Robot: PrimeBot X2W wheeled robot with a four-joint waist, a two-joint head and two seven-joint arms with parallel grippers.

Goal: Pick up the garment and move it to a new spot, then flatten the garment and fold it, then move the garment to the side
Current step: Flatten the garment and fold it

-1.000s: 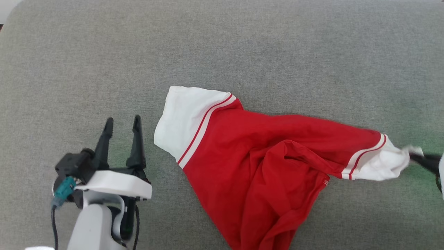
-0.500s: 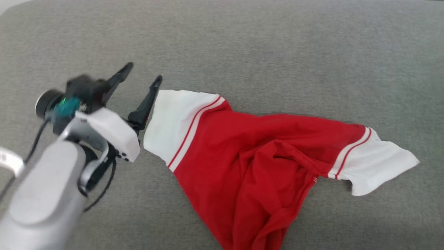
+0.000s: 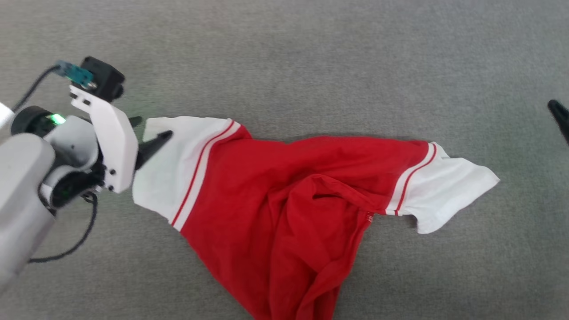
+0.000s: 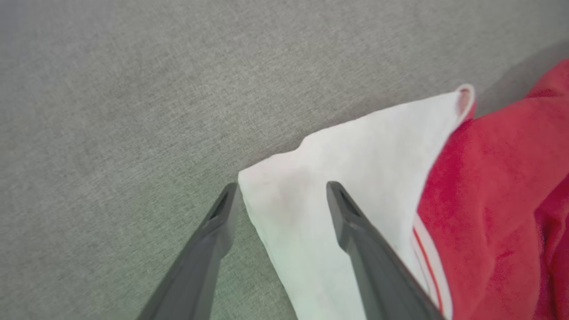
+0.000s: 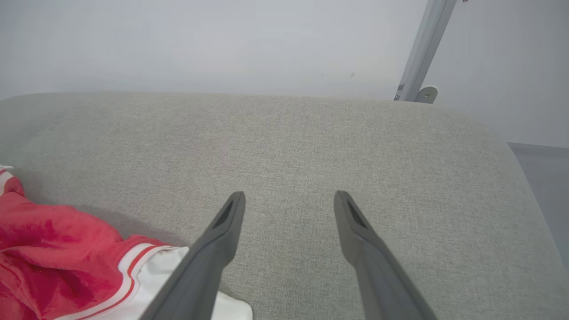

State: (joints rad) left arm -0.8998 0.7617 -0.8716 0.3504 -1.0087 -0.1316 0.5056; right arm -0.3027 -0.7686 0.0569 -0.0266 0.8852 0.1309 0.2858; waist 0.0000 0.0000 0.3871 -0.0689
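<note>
Our shirt (image 3: 275, 200) lies crumpled on the grey cushion (image 3: 311, 53). Our left gripper (image 4: 280, 191), spread wide, straddles the shirt's white sleeve corner. Our right gripper (image 5: 289, 198) gapes empty just past its other sleeve.

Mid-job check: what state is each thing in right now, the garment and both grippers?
garment: unfolded, rumpled, lying on the grey cushion, sleeves spread to either side, held by nothing.
left gripper: open, fingers straddling the corner of the white sleeve.
right gripper: open, empty, clear of the garment.
</note>
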